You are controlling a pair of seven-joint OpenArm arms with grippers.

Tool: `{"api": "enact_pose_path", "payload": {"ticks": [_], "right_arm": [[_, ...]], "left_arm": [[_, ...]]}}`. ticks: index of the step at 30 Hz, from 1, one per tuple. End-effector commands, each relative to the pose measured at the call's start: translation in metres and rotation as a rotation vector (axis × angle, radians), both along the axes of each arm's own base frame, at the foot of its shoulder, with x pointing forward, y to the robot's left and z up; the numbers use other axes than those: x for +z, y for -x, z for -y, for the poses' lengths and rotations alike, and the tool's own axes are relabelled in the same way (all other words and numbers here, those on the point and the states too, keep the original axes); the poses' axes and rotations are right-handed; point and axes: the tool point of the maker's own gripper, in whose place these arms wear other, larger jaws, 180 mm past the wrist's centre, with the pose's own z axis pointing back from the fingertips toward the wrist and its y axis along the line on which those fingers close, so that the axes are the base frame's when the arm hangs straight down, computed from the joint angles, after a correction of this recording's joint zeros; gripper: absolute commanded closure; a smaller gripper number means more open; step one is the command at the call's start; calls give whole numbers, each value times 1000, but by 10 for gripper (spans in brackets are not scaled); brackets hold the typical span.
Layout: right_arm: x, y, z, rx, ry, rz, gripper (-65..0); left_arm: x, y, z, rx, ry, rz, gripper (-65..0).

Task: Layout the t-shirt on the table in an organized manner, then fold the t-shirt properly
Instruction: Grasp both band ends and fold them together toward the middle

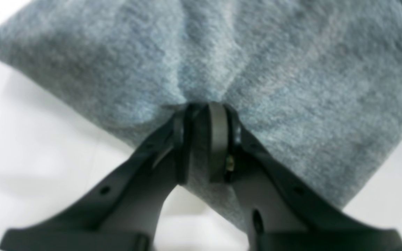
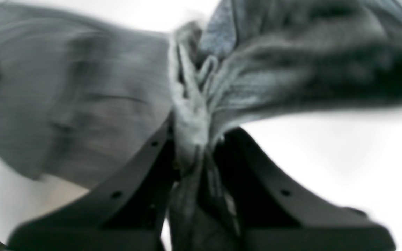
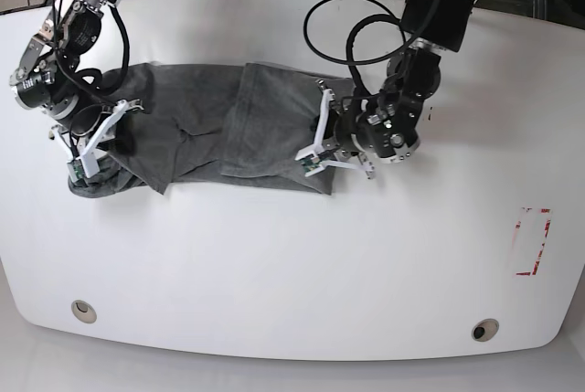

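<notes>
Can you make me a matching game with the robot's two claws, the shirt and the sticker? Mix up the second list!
1. left gripper
2. right gripper
3. t-shirt
4. sticker

a. red and white, on the bare table
b. grey, rumpled, partly folded
c. shut on flat cloth at its edge
d. shut on a bunched wad of cloth

Pairs: 1-c, 2-d, 3-b, 4-a

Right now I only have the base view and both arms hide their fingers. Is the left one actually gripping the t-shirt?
Observer: Yes. The left gripper is shut on the t-shirt, pinching its edge.
Operator: And the right one?
Observer: The right gripper is shut on a bunched fold of fabric running between its fingers.
Operator: Is that bunch lying flat?
Observer: No, the right wrist view shows it gathered and rumpled above the white table.
</notes>
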Motion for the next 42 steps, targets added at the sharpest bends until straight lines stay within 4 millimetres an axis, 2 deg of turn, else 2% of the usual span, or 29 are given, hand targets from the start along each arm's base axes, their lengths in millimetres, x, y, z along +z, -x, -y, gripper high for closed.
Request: {"api": "enact_pose_path", "payload": {"ticks": [1, 3, 6, 8, 11, 24, 37, 39, 42], "right_arm": [[27, -11, -15, 53, 7, 100, 0], [30, -14, -32, 82, -2, 116, 0], [30, -15, -45, 102, -26, 123, 0], [33, -18, -48, 106, -34, 134, 0], [31, -21, -67, 135, -66, 136, 0], [25, -19, -109, 174, -169, 129, -22], [17, -12, -119, 176, -202, 107, -29], [15, -9, -121, 176, -206, 98, -51], [11, -5, -122, 177, -212, 85, -152]], "left_arm": [[-21, 21, 1, -42, -83, -71, -69], [-20, 22, 15, -57, -58, -73, -69], [-20, 23, 31, -48, -21, -81, -69], [-22, 23, 39, -29, -1, -91, -69], [-21, 18, 47, 1, 18, -92, -69], [-21, 15, 46, 21, 18, -94, -69], [-20, 15, 46, 22, 20, -94, -69], [-20, 15, 46, 22, 20, -94, -69], [-20, 15, 46, 22, 20, -94, -69]]}}
